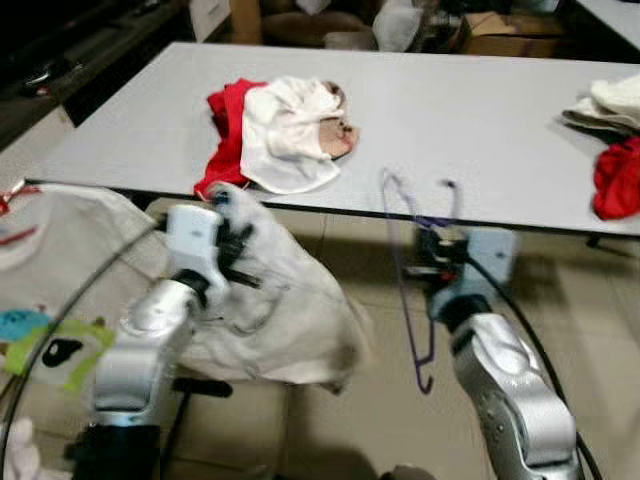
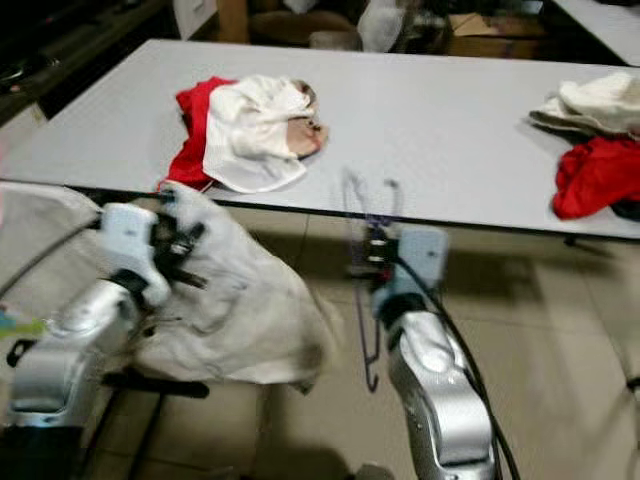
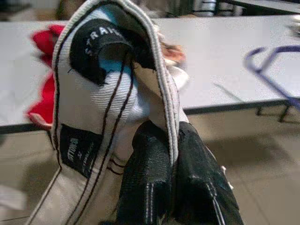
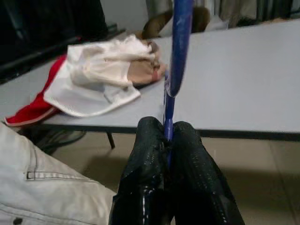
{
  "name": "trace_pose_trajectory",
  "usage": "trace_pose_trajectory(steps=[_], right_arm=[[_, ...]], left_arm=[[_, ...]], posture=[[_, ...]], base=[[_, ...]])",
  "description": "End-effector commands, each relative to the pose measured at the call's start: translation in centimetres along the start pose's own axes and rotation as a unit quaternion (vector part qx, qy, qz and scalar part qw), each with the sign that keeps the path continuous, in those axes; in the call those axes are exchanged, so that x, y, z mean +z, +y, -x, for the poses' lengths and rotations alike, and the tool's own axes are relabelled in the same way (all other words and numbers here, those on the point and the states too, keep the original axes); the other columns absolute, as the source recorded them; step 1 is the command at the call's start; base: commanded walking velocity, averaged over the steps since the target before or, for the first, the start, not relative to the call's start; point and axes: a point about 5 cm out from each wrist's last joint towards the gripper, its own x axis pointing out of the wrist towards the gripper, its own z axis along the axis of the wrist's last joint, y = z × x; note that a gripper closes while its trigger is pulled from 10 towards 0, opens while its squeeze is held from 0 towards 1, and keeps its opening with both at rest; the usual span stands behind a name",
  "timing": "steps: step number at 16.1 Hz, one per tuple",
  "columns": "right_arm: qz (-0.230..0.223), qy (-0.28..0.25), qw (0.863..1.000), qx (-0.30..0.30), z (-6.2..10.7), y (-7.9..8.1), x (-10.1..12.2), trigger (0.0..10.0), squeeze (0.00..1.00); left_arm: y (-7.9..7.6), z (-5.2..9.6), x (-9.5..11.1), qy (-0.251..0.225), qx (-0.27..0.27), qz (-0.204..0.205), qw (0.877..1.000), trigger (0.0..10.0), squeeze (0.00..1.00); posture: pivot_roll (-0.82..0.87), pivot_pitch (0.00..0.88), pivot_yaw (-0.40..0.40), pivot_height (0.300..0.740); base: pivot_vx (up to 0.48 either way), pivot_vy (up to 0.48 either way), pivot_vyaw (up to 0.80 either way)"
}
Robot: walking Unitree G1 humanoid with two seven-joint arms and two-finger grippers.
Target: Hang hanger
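While my right gripper [image 4: 166,140] pinches only the thin wire of the hanger [image 1: 410,290] dangling below it, and my left gripper [image 3: 171,154] clamps the garment [image 1: 270,300], the hanger could swivel or slip free

A long, pale grey rectangular table [image 1: 480,110] with a dark edge stretches across the scene, standing on a floor of beige tiles [image 1: 590,330]. Toward its near left part lies a heap of clothing: a bright red fabric garment [image 1: 228,130] spread flat, with a crumpled white cloth garment [image 1: 285,130] resting on top of it and reaching close to the table's front edge. A tan patch shows on the right side of this white garment. At the far right end of the table lies a folded cream-coloured cloth [image 1: 612,103], and just in front of it, touching, a second bunched red garment [image 1: 618,178].
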Motion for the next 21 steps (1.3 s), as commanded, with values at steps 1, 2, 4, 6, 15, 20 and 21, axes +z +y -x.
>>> trace_pose_trajectory(steps=[1, 2, 4, 6, 15, 20, 21], right_arm=[[0.006, -0.004, 1.000, -0.008, 0.1, -0.6, 0.3, 10.0, 0.00], [-0.004, -0.015, 1.000, 0.009, 0.1, -0.6, 0.8, 10.0, 0.00], [0.002, -0.015, 0.999, 0.035, 0.1, -0.3, 0.8, 10.0, 0.00], [0.004, -0.011, 0.999, 0.048, 0.0, -0.2, 0.7, 10.0, 0.00], [0.014, -0.029, 0.998, 0.062, 0.2, -1.2, 1.8, 10.0, 0.00], [0.010, -0.023, 0.997, 0.068, 0.1, -0.9, 1.5, 10.0, 0.00], [0.010, -0.023, 0.997, 0.071, 0.1, -0.9, 1.5, 10.0, 0.00]], left_arm=[[-0.7, -0.6, 1.3, -0.033, -0.006, -0.007, 0.999, 10.0, 0.00], [-0.7, -0.7, 1.5, -0.034, -0.006, -0.009, 0.999, 10.0, 0.00], [-0.6, -0.5, 1.7, -0.040, -0.005, -0.004, 0.999, 10.0, 0.00], [-0.2, -0.4, 1.8, -0.042, 0.000, -0.004, 0.999, 10.0, 0.00], [0.9, -0.9, 3.9, -0.075, -0.005, -0.006, 0.997, 10.0, 0.00], [-0.2, -0.7, 3.3, -0.064, -0.041, -0.009, 0.997, 10.0, 0.00], [-0.3, -0.6, 3.3, -0.065, -0.046, -0.007, 0.997, 10.0, 0.00]], posture=[[-0.13, 0.028, 0.062, 0.740], [-0.12, 0.041, 0.050, 0.740], [-0.11, 0.043, 0.048, 0.740], [-0.11, 0.038, 0.044, 0.740], [-0.13, 0.020, 0.050, 0.740], [-0.13, 0.018, 0.036, 0.740], [-0.13, 0.017, 0.033, 0.740]], base=[[0.000, 0.000, -0.78], [0.000, 0.000, 0.00], [0.127, 0.000, 0.00], [0.287, 0.000, 0.00], [0.351, 0.000, -0.27], [0.363, 0.000, 0.00], [0.356, 0.000, 0.00]])
